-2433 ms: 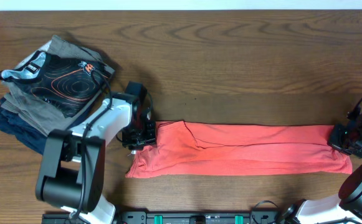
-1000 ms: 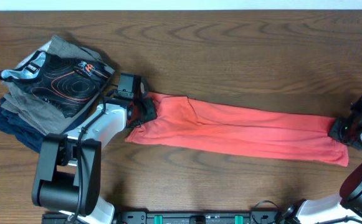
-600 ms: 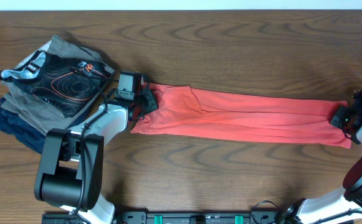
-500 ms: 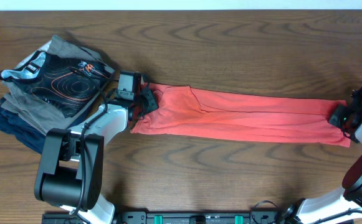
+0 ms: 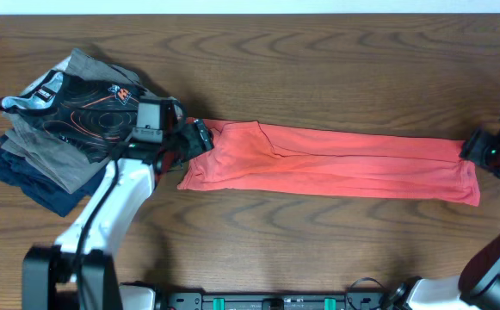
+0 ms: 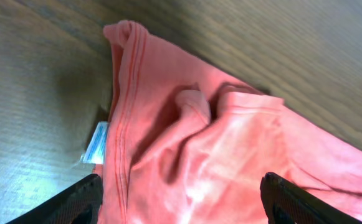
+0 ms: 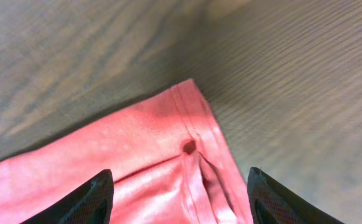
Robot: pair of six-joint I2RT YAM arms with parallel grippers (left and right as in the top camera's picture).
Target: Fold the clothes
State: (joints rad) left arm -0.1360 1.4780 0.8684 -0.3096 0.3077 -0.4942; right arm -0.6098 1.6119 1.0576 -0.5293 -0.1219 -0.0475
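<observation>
Fingers (image 6: 75, 200) apart on left gripper (image 5: 200, 138) and right gripper (image 5: 476, 148), clamping nothing.
Coral-red cotton T-shirt (image 5: 336, 164), long folded strip, flat on brown wooden table (image 5: 318, 69).

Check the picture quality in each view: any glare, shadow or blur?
Overhead: evenly lit, both arms and grippers blurred, the red shirt and the table grain clear. Left wrist: pale glare on the table at lower left, dark shadow beside the shirt's hem, fingers blurred at the bottom edge. Right wrist: wood grain soft, upper part shaded, shirt hem fairly sharp.
</observation>
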